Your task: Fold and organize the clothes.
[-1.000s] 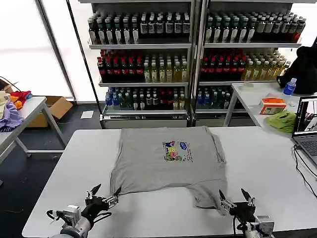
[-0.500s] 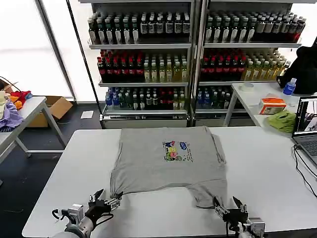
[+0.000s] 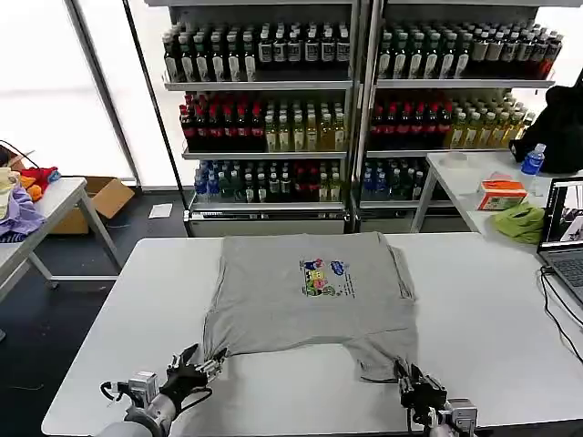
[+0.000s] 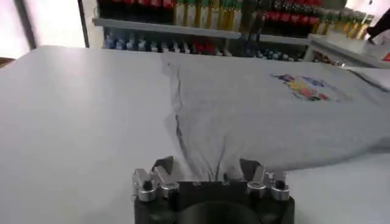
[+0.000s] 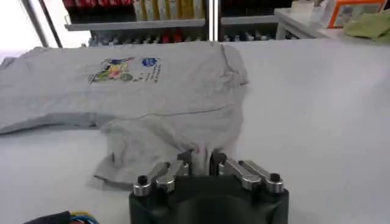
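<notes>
A light grey short-sleeved shirt (image 3: 310, 296) lies spread on the white table (image 3: 492, 309), its small multicoloured chest print (image 3: 323, 277) facing up. At the shirt's near left corner my left gripper (image 3: 202, 361) is open, and that bunched corner (image 4: 210, 152) lies between its spread fingers (image 4: 163, 168). My right gripper (image 3: 412, 378) sits at the rumpled near right corner of the shirt (image 5: 158, 103). It (image 5: 201, 158) is shut, with a fold of grey cloth pinched between its fingers (image 5: 184, 157).
A laptop (image 3: 567, 228) with cables sits at the table's right edge. Behind it a second table holds a lime-green cloth (image 3: 519, 221), an orange box (image 3: 501, 193) and a bottle. Drink shelves (image 3: 273, 118) stand behind. A side table at left holds coloured garments (image 3: 18, 205).
My right gripper has moved left and down onto the shirt's near right corner and shut on the cloth. The left gripper edged closer to the near left corner and stays open.
</notes>
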`<state>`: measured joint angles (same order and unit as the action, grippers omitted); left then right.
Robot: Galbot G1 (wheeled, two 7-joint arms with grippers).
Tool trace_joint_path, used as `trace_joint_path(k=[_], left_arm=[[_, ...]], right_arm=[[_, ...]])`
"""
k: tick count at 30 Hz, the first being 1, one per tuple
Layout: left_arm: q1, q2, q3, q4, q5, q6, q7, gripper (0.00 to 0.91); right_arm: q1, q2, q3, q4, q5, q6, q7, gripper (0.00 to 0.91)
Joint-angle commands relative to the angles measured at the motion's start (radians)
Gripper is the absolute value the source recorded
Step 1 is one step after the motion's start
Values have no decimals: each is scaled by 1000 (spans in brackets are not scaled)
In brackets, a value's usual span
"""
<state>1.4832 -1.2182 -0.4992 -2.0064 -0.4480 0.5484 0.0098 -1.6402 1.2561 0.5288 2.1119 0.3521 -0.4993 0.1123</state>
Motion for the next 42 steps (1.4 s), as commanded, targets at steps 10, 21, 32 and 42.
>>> trace_joint_path(k=[10, 21, 32, 42], left_arm=[[-3, -28, 28, 29, -1, -2, -10, 20], [81, -68, -23, -108, 3, 8, -33, 20], [185, -78, -90, -229, 35, 30, -34, 20], [373, -69, -166, -327, 71, 32, -15, 20]], right_arm=[[-8, -11, -6, 10, 22, 30, -37, 0], [-101, -34, 17, 89, 72, 69, -68, 0], [-257, -52, 24, 185, 73, 72, -74, 0], [-367, -68, 25, 263, 56, 62, -101, 0]])
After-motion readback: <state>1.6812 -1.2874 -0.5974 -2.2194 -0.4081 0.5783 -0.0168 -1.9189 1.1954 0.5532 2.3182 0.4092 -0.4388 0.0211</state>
